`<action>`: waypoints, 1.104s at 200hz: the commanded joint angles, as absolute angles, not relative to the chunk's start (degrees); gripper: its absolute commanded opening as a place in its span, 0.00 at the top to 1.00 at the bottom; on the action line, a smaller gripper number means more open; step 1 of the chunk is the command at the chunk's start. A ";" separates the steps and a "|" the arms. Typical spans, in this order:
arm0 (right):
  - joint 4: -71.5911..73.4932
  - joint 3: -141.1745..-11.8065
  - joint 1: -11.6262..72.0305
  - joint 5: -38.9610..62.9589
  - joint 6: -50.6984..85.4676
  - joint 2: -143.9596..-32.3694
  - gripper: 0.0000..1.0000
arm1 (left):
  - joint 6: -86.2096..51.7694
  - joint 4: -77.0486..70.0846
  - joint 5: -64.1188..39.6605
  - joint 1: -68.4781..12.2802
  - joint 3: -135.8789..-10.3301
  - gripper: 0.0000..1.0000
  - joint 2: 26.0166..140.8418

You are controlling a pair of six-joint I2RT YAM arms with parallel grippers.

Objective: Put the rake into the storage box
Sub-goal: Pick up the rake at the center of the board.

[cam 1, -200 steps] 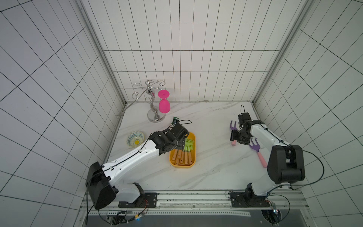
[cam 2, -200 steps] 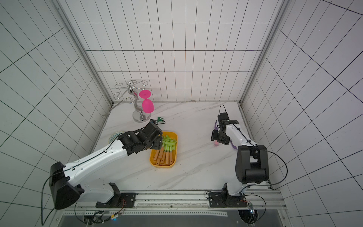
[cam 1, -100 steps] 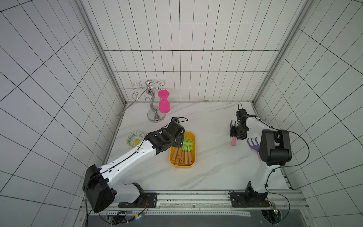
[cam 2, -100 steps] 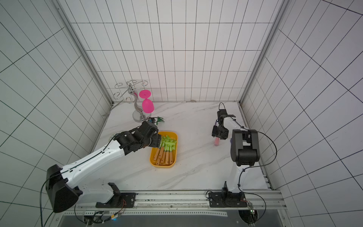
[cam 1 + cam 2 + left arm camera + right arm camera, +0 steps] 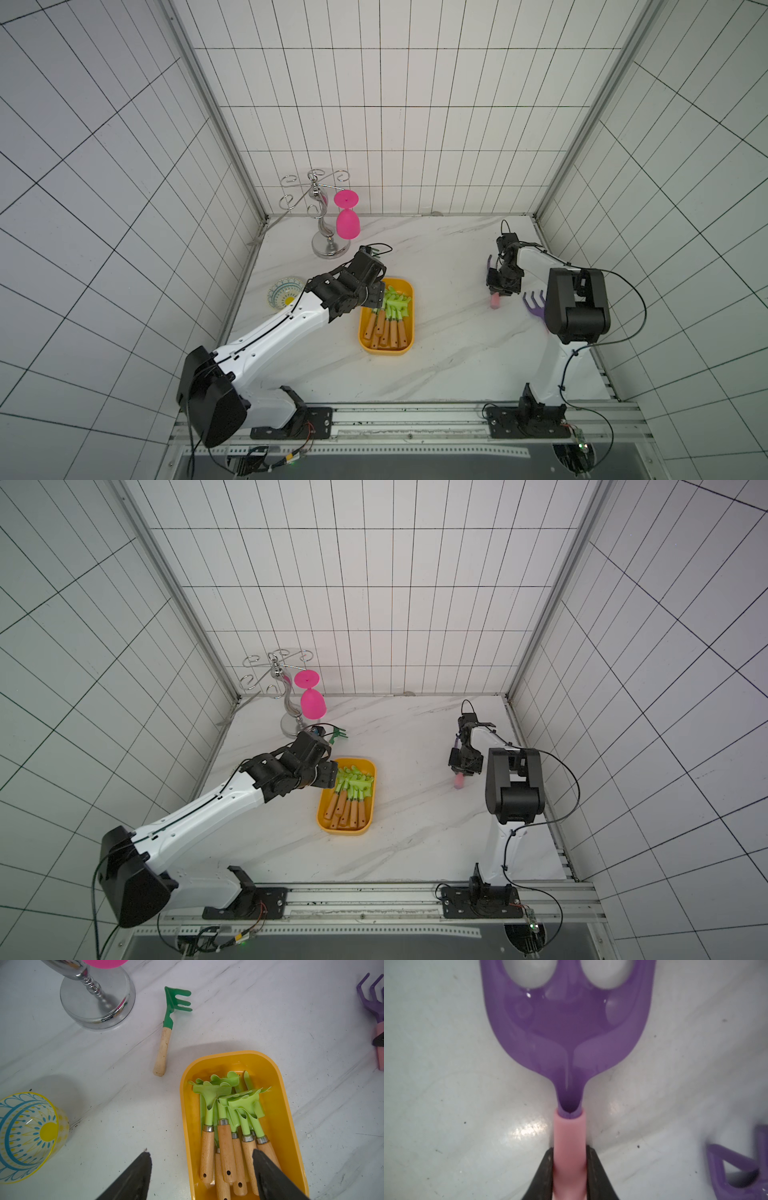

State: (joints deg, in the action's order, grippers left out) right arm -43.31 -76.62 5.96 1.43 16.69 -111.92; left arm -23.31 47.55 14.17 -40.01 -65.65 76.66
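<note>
The storage box (image 5: pixel 386 352) is a yellow-orange tub left of centre, also seen in the other top view (image 5: pixel 345 832) and in the left wrist view (image 5: pixel 276 1126). Several light-green rakes with wooden handles (image 5: pixel 226 1122) lie in it. A purple rake (image 5: pixel 566 1028) with a pink handle (image 5: pixel 495 301) rests on the marble at the right. My right gripper (image 5: pixel 569 1151) is shut on that pink handle. My left gripper (image 5: pixel 201 1152) hangs open over the box's left rim, holding nothing.
A second purple rake (image 5: pixel 534 303) lies by the right arm's elbow. A dark green rake (image 5: pixel 168 1022) lies between the box and a silver stand (image 5: pixel 328 245) that carries a pink goblet (image 5: pixel 347 220). A patterned glass cup (image 5: pixel 284 293) stands by the left wall.
My right gripper's jaws have closed onto the pink handle of the purple rake, and the right arm has folded in over it. The left arm has hardly moved.
</note>
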 commanded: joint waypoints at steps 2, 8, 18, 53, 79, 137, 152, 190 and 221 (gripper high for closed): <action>-44.54 -76.63 5.88 1.56 16.55 -111.96 0.87 | -22.59 46.67 12.70 -39.73 -66.76 0.22 77.93; -44.63 -76.28 6.13 1.18 16.50 -110.91 0.88 | -22.59 46.76 12.33 -39.73 -67.01 0.22 78.24; -44.56 -75.67 6.88 0.74 16.40 -108.83 0.88 | -22.59 46.59 11.44 -39.75 -67.54 0.22 78.71; -45.19 -73.11 12.44 2.01 15.21 -98.83 0.91 | -22.59 44.86 4.80 -39.73 -71.16 0.21 81.67; -47.84 -72.19 18.58 0.77 15.53 -91.16 0.92 | -23.06 39.30 -5.45 -39.12 -72.10 0.19 83.44; -46.00 -66.41 29.55 4.49 20.39 -75.92 0.93 | -27.01 21.53 -18.70 -38.76 -71.96 0.08 85.67; -46.76 -66.20 32.38 2.54 21.77 -73.44 0.93 | -27.74 18.85 -19.43 -38.76 -71.98 0.07 86.18; -49.43 -66.49 39.33 -0.42 25.59 -71.81 0.93 | -28.56 15.35 -21.94 -39.11 -72.04 0.07 87.97; -49.49 -66.32 44.22 -3.89 27.04 -72.17 0.94 | -28.65 13.72 -22.73 -40.03 -71.71 0.10 87.97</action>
